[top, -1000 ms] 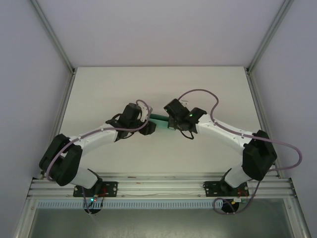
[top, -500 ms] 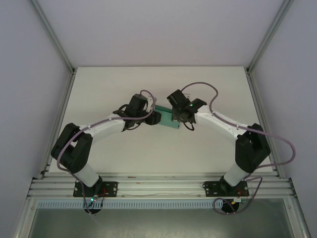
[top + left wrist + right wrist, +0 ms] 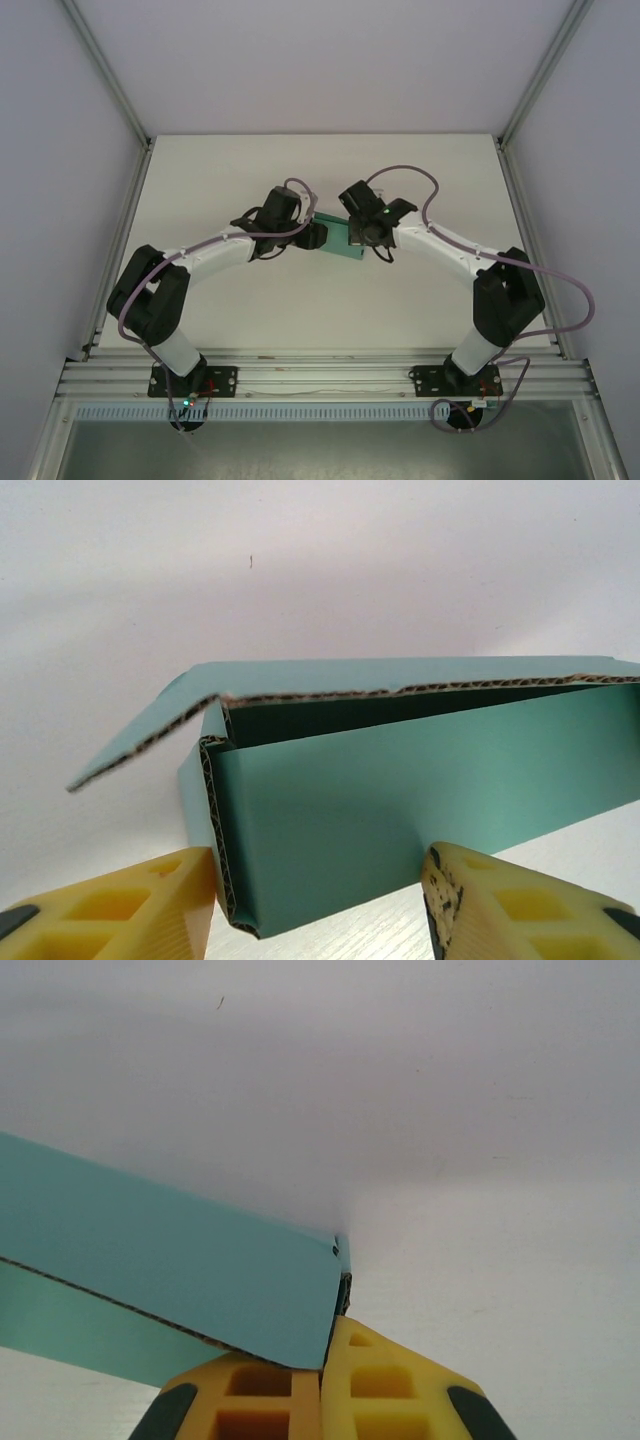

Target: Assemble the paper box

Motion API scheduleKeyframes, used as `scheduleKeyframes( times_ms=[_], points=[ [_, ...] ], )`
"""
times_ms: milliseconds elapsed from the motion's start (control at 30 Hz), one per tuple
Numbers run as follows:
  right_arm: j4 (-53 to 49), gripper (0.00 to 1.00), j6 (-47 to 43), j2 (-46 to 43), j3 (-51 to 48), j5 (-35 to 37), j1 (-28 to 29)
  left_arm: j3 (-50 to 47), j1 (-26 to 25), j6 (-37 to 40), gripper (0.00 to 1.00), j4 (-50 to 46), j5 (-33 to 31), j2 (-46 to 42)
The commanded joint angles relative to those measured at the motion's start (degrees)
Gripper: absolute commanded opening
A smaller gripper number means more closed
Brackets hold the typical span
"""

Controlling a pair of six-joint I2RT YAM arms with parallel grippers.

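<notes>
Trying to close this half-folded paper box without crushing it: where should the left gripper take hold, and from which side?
Probably the folded corner of the paper box, low on its upright side wall, approached from the end facing the open left gripper. The doubled card looks stiffest there, the lid hangs ajar above, and the right gripper pinches another panel.

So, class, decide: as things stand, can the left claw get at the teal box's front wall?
Probably yes. The left claw is open right at the near corner of the paper box, with nothing in between. The right claw pinches the other end, apparently steadying it.
</notes>
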Motion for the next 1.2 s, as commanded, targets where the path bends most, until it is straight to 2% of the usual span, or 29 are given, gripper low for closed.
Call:
scheduleKeyframes(
  times_ms=[0, 100, 233, 400, 467, 600, 700, 767, 833, 900, 1067, 1167],
  points=[
    [-0.7, 0.0, 0.2, 2.7, -4.3, -6.7, 1.1, 1.5, -1.2, 0.6, 0.61, -4.7, 3.5, 0.6],
    [-1.0, 0.0, -0.5, 2.2, -4.1, -5.5, 1.0, 2.2, -1.2, 2.0, 0.77, -7.5, 1.7, -1.6],
    [-2.0, 0.0, -1.4, 2.4, -2.6, -6.0, 1.0, 4.0, -1.2, 5.2, 0.91, -14.1, -0.9, -5.0],
    [-5.7, 0.0, -2.8, 3.2, 0.0, -7.4, 1.1, 5.4, 1.4, 9.6, 1.0, -23.2, -9.5, -10.7],
    [-6.7, 0.0, -3.3, 3.5, 0.7, -8.8, 0.9, 5.2, 4.5, 12.4, 1.0, -24.4, -8.8, -11.9],
    [-7.5, 0.0, -5.0, 4.3, 2.0, -13.3, -0.1, 4.7, 9.4, 20.2, 0.94, -22.3, -2.6, -11.0],
    [-9.2, 0.0, -5.7, 5.5, 3.7, -12.8, -0.4, 5.7, 9.6, 25.9, 0.89, -21.4, 2.7, -9.4],
    [-10.1, 0.0, -5.6, 6.2, 4.3, -12.0, -0.4, 7.4, 9.5, 27.0, 0.83, -22.8, 4.8, -8.1],
    [-9.7, 0.0, -5.6, 6.5, 4.2, -12.5, -0.4, 8.4, 9.5, 26.8, 0.77, -23.3, 4.6, -6.8],
    [-8.9, 0.0, -5.7, 6.6, 3.7, -13.7, -0.4, 8.9, 9.5, 26.0, 0.65, -22.9, 3.4, -5.8],
    [-9.4, 0.0, -6.4, 6.5, 3.9, -13.2, -0.4, 10.1, 9.5, 26.3, 0.47, -22.6, 2.0, -3.8],
    [-9.8, 0.0, -6.8, 7.0, 4.6, -13.6, -0.3, 10.1, 9.5, 26.8, 0.45, -22.2, 2.1, -3.7]
  ],
)
